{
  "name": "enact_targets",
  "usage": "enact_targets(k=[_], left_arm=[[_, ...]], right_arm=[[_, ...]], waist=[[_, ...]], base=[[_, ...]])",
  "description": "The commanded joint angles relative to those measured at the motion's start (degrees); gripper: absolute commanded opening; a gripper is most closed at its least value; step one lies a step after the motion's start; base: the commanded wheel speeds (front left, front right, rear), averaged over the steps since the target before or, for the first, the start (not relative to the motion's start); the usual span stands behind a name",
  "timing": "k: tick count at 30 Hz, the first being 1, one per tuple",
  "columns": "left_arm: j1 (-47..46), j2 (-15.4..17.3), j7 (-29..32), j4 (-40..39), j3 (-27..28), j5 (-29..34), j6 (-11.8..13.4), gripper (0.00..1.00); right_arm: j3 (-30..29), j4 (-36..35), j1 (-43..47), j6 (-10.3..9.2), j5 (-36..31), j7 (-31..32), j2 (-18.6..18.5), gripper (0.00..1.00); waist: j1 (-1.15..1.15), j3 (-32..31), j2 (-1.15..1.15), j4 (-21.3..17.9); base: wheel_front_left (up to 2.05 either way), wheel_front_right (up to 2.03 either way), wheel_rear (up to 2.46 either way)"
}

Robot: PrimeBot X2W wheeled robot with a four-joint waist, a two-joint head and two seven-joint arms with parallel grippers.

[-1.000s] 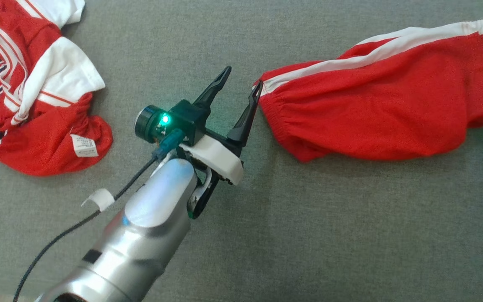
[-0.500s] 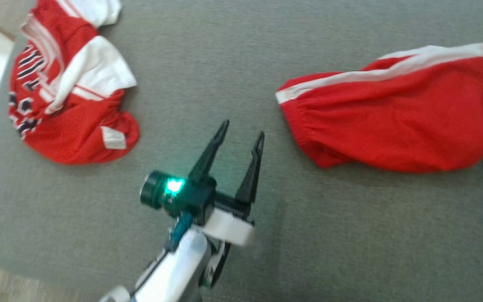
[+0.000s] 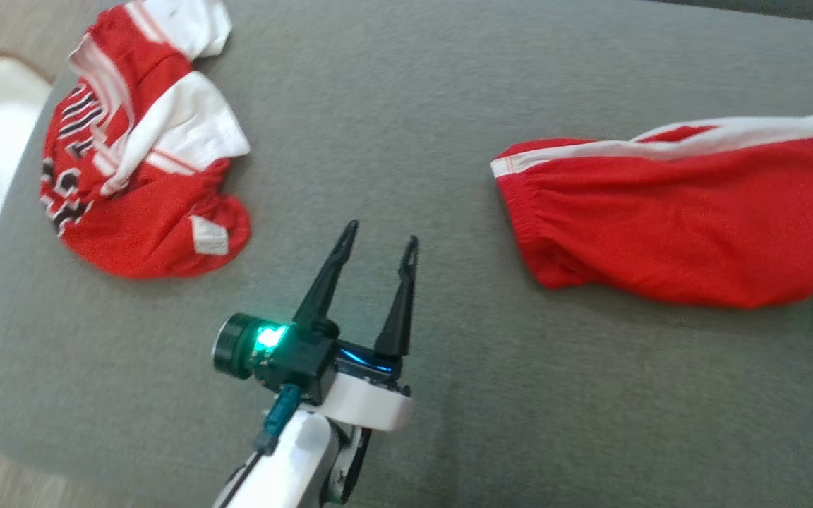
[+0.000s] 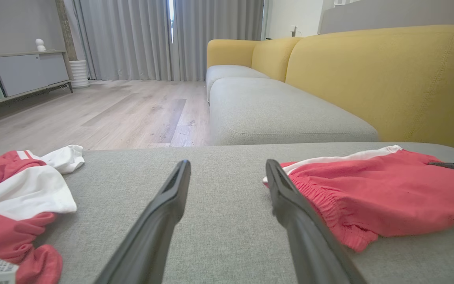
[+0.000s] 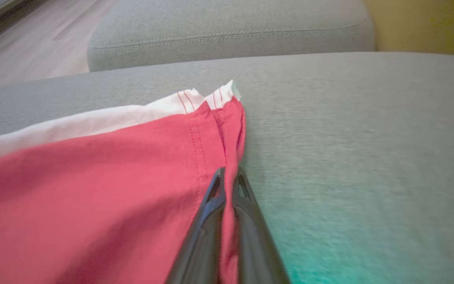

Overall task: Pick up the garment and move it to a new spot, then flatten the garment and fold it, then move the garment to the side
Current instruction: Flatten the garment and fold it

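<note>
Shorts (image 3: 660, 226) in red with a white side stripe lie spread along the right part of a grey sofa cushion (image 3: 392, 106), the gathered waistband towards the middle and the far end running off the head view's right edge. The right gripper (image 5: 231, 171) has its fingers closed on the hem of these shorts, with a thin fold of red cloth pinched between them, just below the corner where the white stripe ends. The left gripper (image 3: 382, 233) hangs over bare cushion, between the shorts and a crumpled red-and-white jersey (image 3: 145, 212). Its fingers are spread wide with nothing between them, and in the head view they touch neither garment. The jersey sits bunched near the cushion's left edge, with dark lettering on one side and a white label on its lower fold. In the left wrist view a second grey seat cushion lies beyond this one, with a yellow sofa back (image 4: 369, 79) to the right, a wooden floor (image 4: 93, 114) to the left and grey curtains (image 4: 132, 39) behind.
</note>
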Motion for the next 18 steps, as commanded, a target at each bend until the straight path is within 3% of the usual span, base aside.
enact_targets(k=[1,12,18], left_arm=[[0.1,0.5,-0.5,-2.3,2.7,0.4,0.0,1.0],[2.9,0.8,-0.5,-1.8,6.5,1.5,-1.6,1.0],[3.6,0.7,-0.5,-0.9,7.0,1.7,-2.3,1.0]], right_arm=[[0.9,0.0,1.6,0.13,-0.3,-1.3,-2.0,0.0],[2.0,3.5,1.5,0.13,-2.6,-4.7,-7.7,0.0],[3.4,-0.7,-2.7,0.13,-5.4,-6.2,-7.4,0.0]], waist=[[0.0,-1.7,0.0,-2.4],[0.0,-4.6,0.0,-9.5],[0.0,-5.8,0.0,-10.8]], base=[[0.0,0.0,0.0],[0.0,0.0,0.0],[0.0,0.0,0.0]])
